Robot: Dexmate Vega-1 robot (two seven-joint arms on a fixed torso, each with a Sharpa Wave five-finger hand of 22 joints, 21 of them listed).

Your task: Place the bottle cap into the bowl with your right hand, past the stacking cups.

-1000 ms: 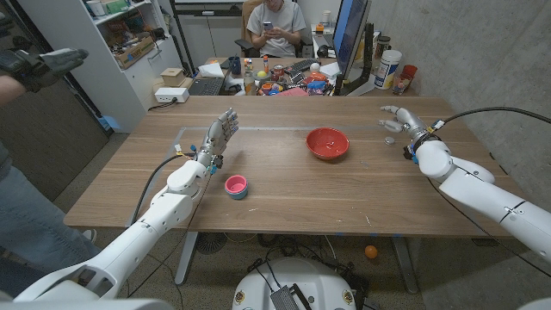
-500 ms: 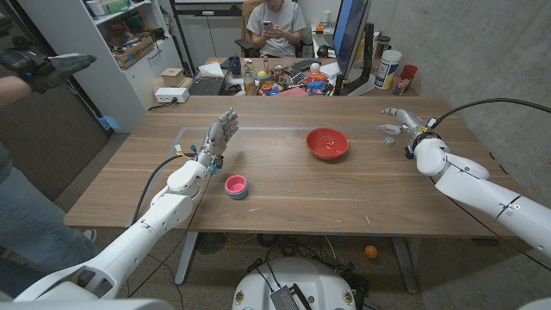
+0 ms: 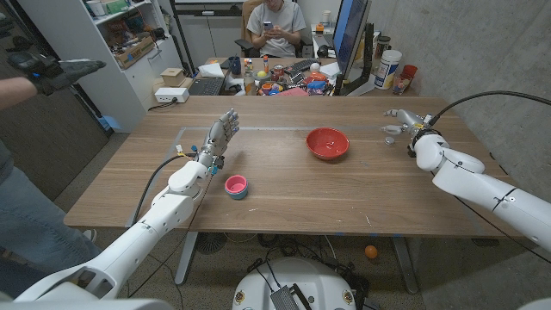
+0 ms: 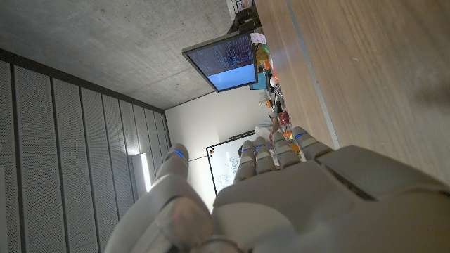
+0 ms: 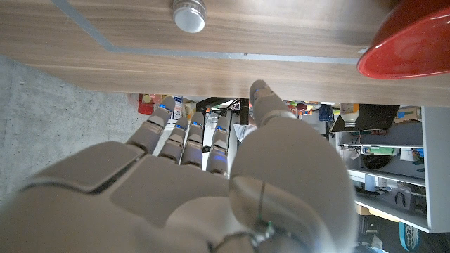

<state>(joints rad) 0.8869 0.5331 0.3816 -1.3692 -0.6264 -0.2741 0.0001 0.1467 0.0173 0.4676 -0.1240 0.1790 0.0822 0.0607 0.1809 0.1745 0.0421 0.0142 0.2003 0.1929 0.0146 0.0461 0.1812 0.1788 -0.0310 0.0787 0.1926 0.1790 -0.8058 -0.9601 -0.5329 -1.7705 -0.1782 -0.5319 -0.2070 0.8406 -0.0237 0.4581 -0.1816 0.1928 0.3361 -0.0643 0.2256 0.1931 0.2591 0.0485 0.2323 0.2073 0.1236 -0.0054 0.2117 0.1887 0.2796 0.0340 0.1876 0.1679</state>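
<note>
The small silvery bottle cap (image 3: 389, 140) lies on the wooden table at the far right, and I also see the cap (image 5: 190, 13) in the right wrist view, just beyond my fingertips. My right hand (image 3: 405, 120) hovers close beside it with fingers spread, holding nothing. The red bowl (image 3: 328, 143) sits at mid-table, left of the cap; its rim (image 5: 408, 53) shows in the right wrist view. The pink-and-blue stacking cups (image 3: 236, 186) stand nearer the front left. My left hand (image 3: 219, 138) is held level, fingers apart and empty, just behind the cups.
A thin tape line (image 3: 267, 129) runs across the far part of the table. Behind the table are a cluttered desk (image 3: 284, 82), a monitor (image 3: 351, 34) and a seated person (image 3: 274, 26). Another person's gloved hand (image 3: 52, 69) reaches in at the far left.
My right arm has edged toward the table's far side, keeping its hand by the cap. The gloved hand at the left has moved slightly right. The left arm is still.
</note>
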